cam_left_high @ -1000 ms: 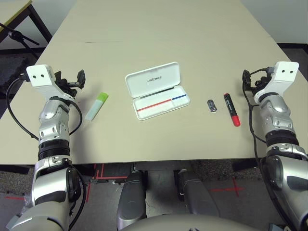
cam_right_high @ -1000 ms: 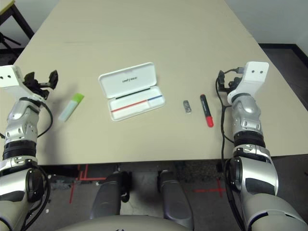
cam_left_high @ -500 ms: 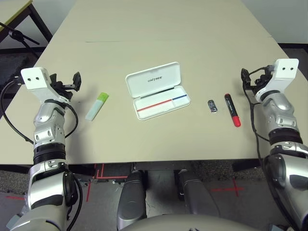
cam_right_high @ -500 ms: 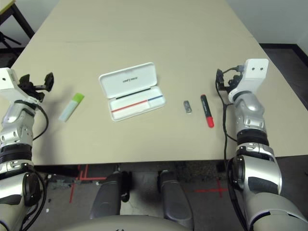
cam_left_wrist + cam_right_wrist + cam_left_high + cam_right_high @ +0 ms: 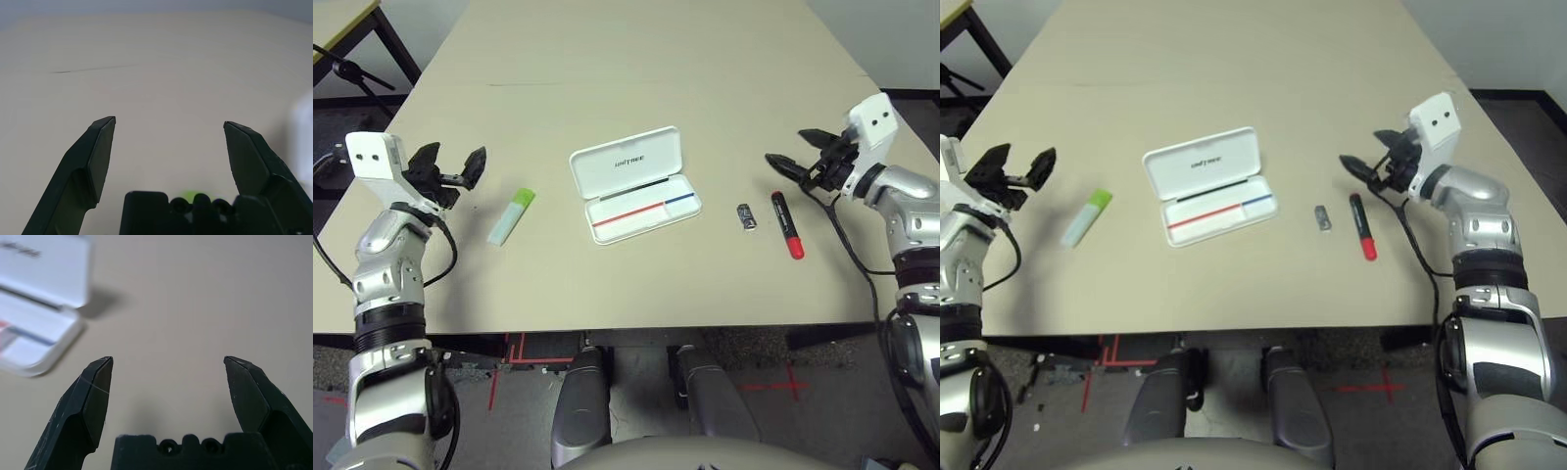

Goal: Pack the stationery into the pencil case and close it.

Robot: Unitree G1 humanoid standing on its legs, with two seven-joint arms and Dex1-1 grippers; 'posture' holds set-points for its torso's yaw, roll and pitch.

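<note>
A: Where is the pencil case sitting?

B: In the middle of the beige desk, lying open. Its lid, with black lettering, is folded back on the far side, and the tray nearer the robot shows a red-and-blue line.

A: Anything in the tray?

B: None of the stationery is in it. The whitish stick with the light-green end lies on the desk to the left of the case, well apart from it, green end pointing away from the robot. The tiny dark grey-silver piece is on the desk to the right of the case, and the red marker lies just beside that piece, farther right, its red cap on the near end.

A: And the arms?

B: The left gripper hangs above the desk's left edge, left of the green-tipped stick and apart from it. Its jaws stand wide with nothing between them; the left wrist view looks out over bare desk between the two fingers.

A: The right one?

B: The right gripper is out on the right side, pointing in toward the centre, just beyond the marker's black far end and not touching it. Its jaws are also spread wide and hold nothing. In the right wrist view a corner of the open case shows past the fingers.
</note>
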